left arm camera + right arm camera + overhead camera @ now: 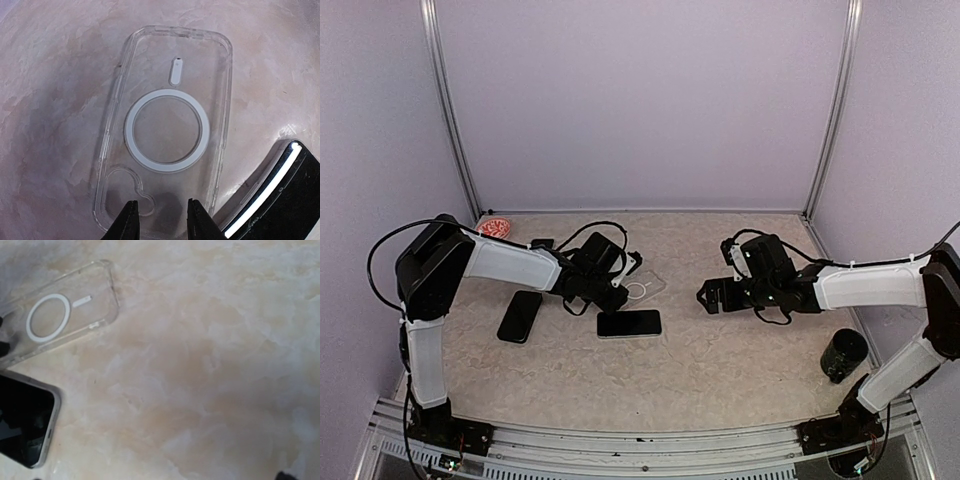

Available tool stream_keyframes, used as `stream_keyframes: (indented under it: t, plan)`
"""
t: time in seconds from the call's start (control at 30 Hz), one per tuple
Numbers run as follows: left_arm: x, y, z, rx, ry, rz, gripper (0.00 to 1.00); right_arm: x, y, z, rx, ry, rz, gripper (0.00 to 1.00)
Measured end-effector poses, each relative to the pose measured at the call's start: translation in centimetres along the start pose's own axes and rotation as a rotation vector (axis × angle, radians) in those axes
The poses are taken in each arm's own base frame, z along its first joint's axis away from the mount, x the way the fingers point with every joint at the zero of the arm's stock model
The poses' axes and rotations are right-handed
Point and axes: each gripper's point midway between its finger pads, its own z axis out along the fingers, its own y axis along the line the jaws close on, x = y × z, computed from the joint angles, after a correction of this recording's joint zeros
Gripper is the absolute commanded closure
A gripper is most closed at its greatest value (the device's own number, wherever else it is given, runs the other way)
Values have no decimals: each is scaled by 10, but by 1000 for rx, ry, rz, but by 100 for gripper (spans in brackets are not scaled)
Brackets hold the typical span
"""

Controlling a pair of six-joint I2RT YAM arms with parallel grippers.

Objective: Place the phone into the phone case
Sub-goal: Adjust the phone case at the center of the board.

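No text, brand, number or sign can be read anywhere. Only a plain white ring and a short white bar are borne by the case (no lettering is legible on it), and the phone screen is seen dark.

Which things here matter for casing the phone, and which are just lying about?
For the job: clear phone case; pale-edged phone beside it; left tool, at the case's end.
Lying about: dark phone further left; black cylinder by the right arm; red-and-white round thing at the back.
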Motion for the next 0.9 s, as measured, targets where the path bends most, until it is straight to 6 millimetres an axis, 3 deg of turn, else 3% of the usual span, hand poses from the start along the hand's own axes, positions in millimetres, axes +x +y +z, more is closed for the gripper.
stream_keyframes:
  t: [0.23, 0.6, 0.9]
  plan:
    - [3, 12, 0, -50, 11, -27, 66, 3, 0, 1, -3, 6, 1, 0]
    - [8, 51, -2, -204, 23, -108, 66, 6, 0, 1, -10, 13, 8, 0]
    - [6, 60, -3, -249, 24, -115, 66, 8, 2, 3, -19, 17, 15, 0]
